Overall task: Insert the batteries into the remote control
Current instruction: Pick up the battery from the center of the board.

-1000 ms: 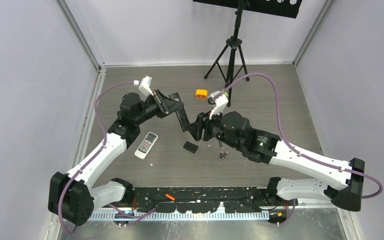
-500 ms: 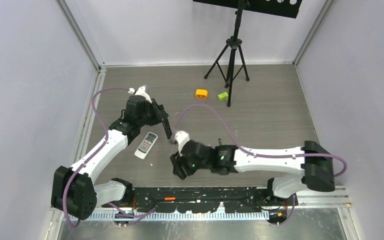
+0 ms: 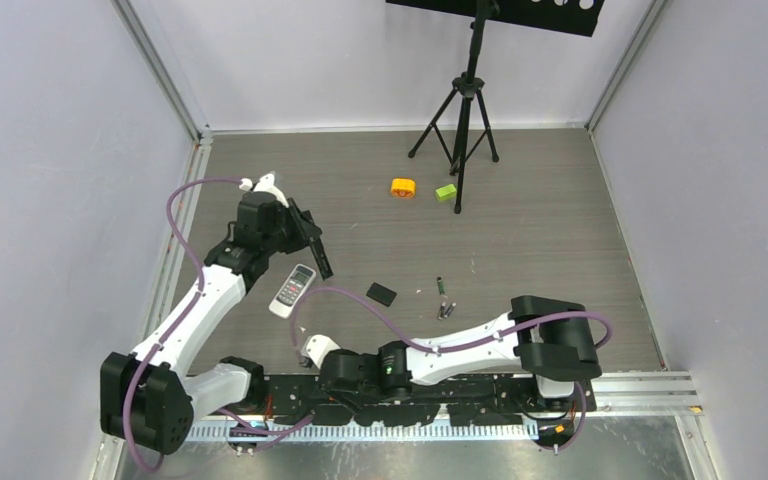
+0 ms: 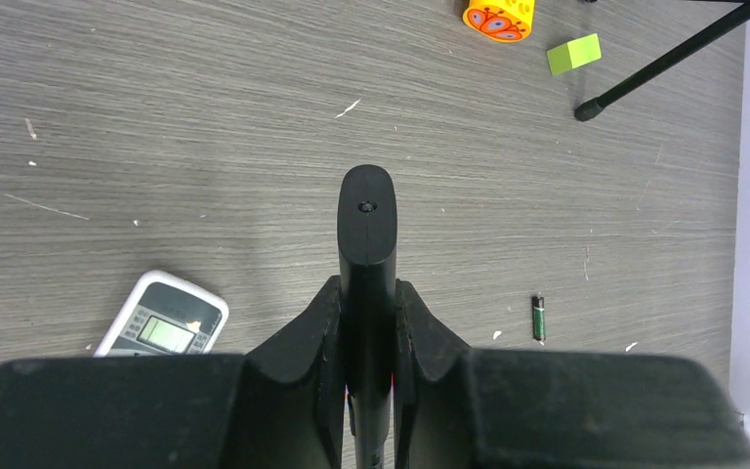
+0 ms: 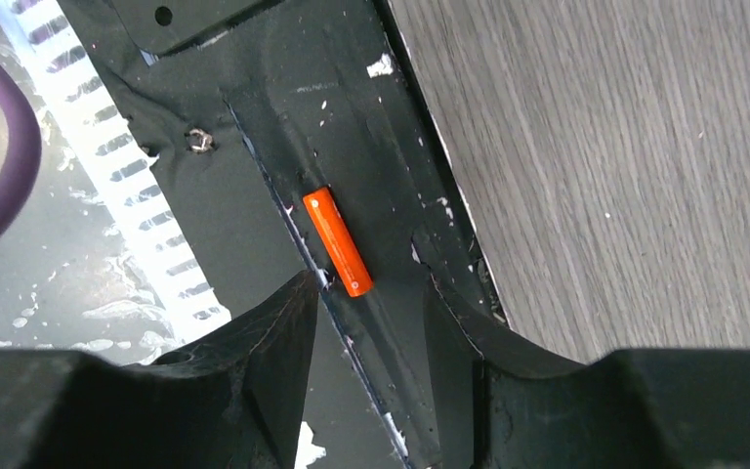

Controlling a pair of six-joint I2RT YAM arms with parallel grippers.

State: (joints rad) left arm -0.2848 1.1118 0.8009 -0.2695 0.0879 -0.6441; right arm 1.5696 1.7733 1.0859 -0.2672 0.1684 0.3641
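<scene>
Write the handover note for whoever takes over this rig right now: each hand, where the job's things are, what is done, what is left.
Left hand: shut on a slim black bar, possibly a remote seen edge-on, held above the table.
Right hand: open, low over the orange battery, which lies on the black base rail at the near edge; not gripped.
Dark green battery and two dark grey batteries: on the table, right of a small black flat piece.
White remote: face up on the table.
Done: no battery loaded.
Left: pick up and load all four.
</scene>
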